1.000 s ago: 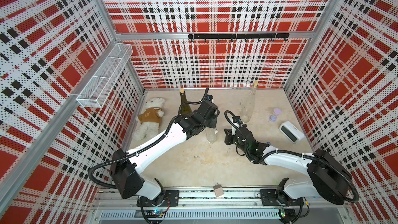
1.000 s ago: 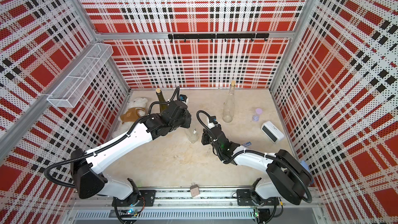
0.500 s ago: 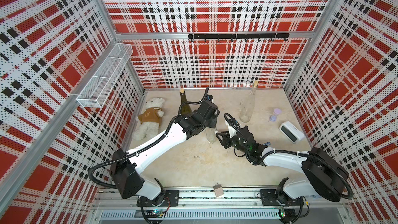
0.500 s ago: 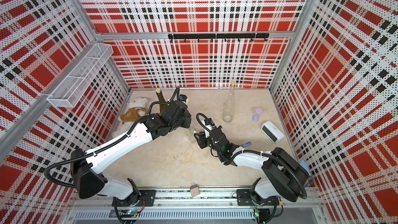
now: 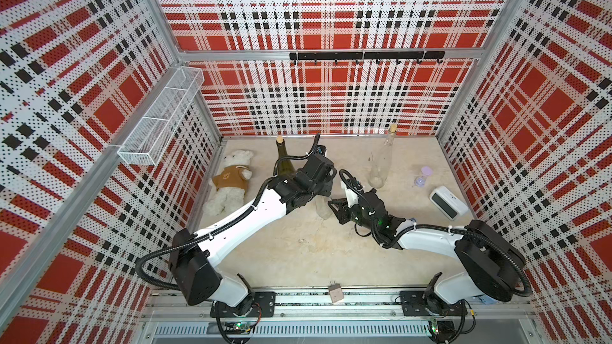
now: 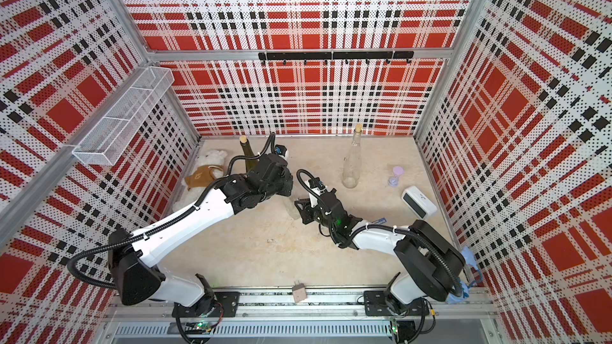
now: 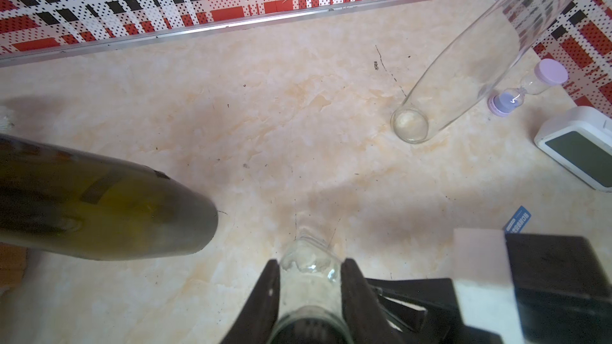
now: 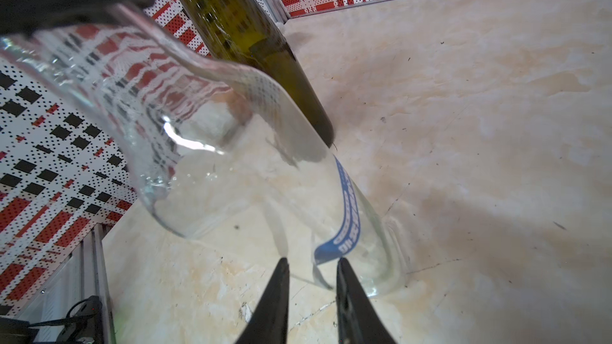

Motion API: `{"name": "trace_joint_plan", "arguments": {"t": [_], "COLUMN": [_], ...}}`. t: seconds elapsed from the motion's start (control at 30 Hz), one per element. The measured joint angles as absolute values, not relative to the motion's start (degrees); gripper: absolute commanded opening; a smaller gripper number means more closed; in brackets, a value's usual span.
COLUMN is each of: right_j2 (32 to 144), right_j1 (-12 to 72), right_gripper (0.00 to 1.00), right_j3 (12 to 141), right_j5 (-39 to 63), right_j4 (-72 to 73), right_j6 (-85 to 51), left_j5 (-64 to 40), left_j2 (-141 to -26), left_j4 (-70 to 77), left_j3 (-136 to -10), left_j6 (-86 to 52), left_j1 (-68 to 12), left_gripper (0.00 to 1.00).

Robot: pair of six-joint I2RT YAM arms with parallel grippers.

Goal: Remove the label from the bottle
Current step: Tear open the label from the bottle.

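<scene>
Holds the clear bottle (image 5: 323,208) standing mid-table by its neck in the clamped left gripper (image 7: 311,263), poises the slightly parted right gripper (image 8: 313,261) at the blue label (image 8: 347,213)'s loose lower corner, apparently not yet pinching, leaving nearly all the peeling undone.

Clear bottle (image 5: 323,209), right end effector (image 5: 335,210) just beside it

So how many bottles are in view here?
3: a green bottle at the back near the teddy bear, a tall clear bottle further right, and a small clear bottle mid-table, clamped in the left gripper.
</scene>
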State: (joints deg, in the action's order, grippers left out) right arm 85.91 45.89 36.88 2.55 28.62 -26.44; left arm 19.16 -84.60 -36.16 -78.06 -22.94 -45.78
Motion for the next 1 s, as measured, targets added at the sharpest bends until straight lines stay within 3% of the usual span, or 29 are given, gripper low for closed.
{"name": "trace_joint_plan", "arguments": {"t": [0.2,1.0], "right_j2": [86.7,84.3], "right_j1": [45.9,46.4], "right_gripper": [0.0,0.0], "right_j3": [36.9,37.7], "right_j5": [2.6,-4.8], "right_j4": [28.9,22.4], "right_j6": [-26.6,-26.5], "left_j5": [19.2,18.7], "left_j2": [-84.6,-84.6], "left_j4": [-36.2,-36.1], "left_j3": [-78.1,-78.1], "left_j6": [-22.9,-22.9], "left_j1": [-45.8,-45.7], "left_gripper": [0.27,0.22]}}
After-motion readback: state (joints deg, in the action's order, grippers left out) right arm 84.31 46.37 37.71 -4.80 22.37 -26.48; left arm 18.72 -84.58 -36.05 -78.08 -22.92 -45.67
